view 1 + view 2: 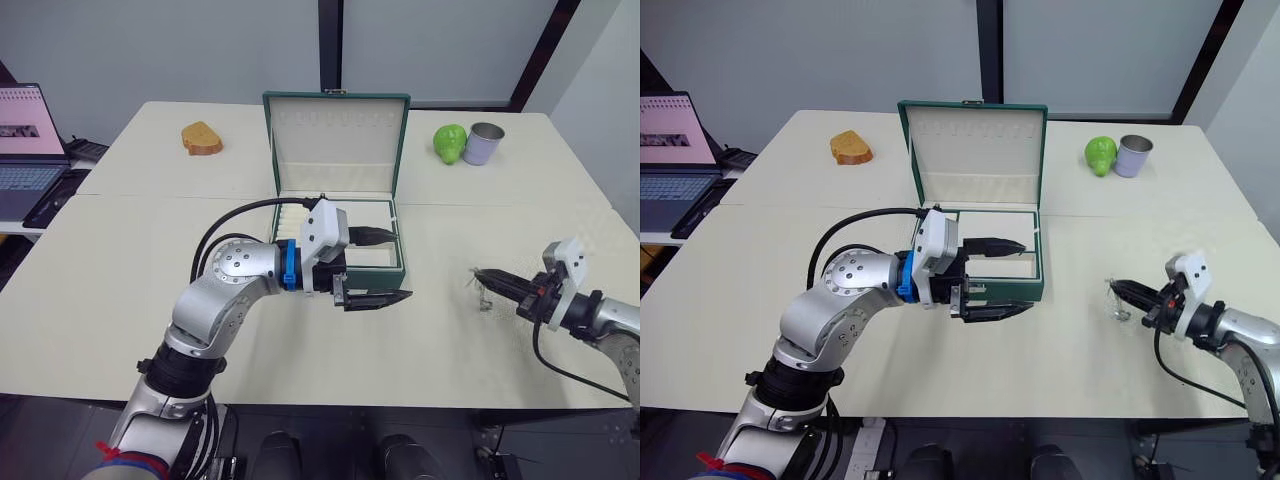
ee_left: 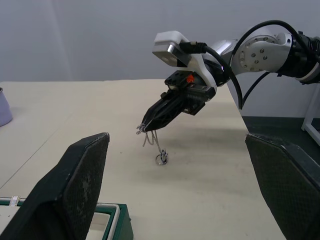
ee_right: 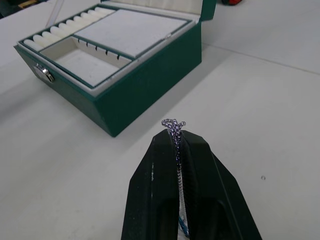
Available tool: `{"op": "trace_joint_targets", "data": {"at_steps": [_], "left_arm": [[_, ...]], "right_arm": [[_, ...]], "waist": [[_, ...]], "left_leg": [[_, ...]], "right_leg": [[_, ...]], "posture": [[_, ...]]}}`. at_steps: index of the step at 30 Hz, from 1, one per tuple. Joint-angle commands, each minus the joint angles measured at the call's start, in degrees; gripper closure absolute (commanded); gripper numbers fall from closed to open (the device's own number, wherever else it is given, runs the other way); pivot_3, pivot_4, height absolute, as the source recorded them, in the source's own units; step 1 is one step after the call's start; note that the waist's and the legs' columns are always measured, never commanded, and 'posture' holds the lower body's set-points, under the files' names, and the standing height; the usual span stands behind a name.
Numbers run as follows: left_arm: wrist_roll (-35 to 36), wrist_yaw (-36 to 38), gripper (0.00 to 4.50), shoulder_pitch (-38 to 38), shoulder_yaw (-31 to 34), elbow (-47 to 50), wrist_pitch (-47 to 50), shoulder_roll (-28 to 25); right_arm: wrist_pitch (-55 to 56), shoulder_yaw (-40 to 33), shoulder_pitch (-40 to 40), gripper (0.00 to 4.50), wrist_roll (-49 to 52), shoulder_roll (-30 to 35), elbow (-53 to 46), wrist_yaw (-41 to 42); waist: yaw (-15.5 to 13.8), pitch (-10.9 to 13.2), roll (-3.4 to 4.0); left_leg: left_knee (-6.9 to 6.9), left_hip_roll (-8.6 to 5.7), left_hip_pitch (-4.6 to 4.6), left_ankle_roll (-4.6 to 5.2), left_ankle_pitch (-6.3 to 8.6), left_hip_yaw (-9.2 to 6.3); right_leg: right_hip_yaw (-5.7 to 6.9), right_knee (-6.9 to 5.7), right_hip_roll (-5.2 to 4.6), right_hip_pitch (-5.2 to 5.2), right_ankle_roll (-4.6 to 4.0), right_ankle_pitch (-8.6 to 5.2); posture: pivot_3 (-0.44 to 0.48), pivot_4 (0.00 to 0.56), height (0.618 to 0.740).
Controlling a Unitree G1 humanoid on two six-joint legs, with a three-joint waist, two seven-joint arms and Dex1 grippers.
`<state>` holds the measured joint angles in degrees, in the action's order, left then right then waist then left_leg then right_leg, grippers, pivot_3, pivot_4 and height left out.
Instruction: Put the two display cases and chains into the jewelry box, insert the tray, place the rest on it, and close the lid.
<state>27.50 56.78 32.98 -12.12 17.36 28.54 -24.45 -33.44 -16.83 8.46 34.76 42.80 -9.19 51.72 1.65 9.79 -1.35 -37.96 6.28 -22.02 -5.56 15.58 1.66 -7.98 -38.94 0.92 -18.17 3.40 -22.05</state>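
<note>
On the pale table [image 1: 120, 300] the jewelry box [image 1: 338, 262] stands open at centre, its lid [image 1: 336, 143] upright behind it and the tray [image 3: 107, 42] apparently already seated inside, the ribbed ring strip along one edge and its compartments bare as far as the views reach. The box lies well apart from the right gripper [image 1: 483, 275], off toward the robot's left and a little farther from the robot, so the coming carry runs leftward across the table to the box's near right corner. The right arm reaches low and nearly level over the table, its fingers pressed together on a thin silver chain [image 2: 152, 142]; the chain's loose end hangs straight down, a small pendant [image 2: 161, 159] at or just above the table. The left gripper [image 1: 382, 268] hovers at the box's front right corner, pointing rightward, fingers spread wide and holding nothing. The left arm is nearer the box, but the right has the chain.
</note>
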Motion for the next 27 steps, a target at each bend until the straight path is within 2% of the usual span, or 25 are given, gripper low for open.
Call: {"op": "trace_joint_targets", "data": {"at_steps": [1,10,19,27], "left_arm": [[-0.04,-0.62,0.0,0.15,-0.34,1.01,-0.23,0.43],[-0.06,-2.29,0.0,-1.21,0.11,1.18,-0.48,0.84],[-0.63,-7.57,0.0,-4.18,3.64,2.2,-2.57,1.91],[0.16,-14.81,0.0,-15.13,11.88,9.01,-3.17,0.52]], "right_arm": [[-2.37,-2.35,3.16,4.5,3.51,1.3,-3.01,-0.5],[-5.05,0.03,14.26,4.5,6.24,0.82,-2.35,-0.81],[-7.0,2.54,23.53,4.5,7.87,0.83,-1.67,0.96],[-7.42,8.01,31.74,4.5,7.02,1.03,-0.62,5.12]], "waist": [[0.0,0.0,0.0],[0.04,0.02,0.02],[0.07,0.04,0.02],[0.25,0.09,0.05]], "left_leg": [[0.0,0.0,0.0,0.0,0.0,0.0],[0.02,0.0,-0.01,0.01,0.0,0.01],[0.01,0.0,-0.05,0.01,0.01,0.03],[0.05,0.06,-0.04,0.02,0.01,0.05]], "right_leg": [[0.0,0.0,0.0,0.0,0.0,0.0],[-0.07,0.0,0.01,-0.06,0.0,0.0],[-0.11,0.01,0.0,-0.1,0.0,0.0],[-0.16,0.01,0.02,-0.19,0.0,0.0]], "posture": [[0.0,0.15,0.74],[0.0,0.15,0.74],[0.0,0.15,0.74],[0.0,0.15,0.74]]}}
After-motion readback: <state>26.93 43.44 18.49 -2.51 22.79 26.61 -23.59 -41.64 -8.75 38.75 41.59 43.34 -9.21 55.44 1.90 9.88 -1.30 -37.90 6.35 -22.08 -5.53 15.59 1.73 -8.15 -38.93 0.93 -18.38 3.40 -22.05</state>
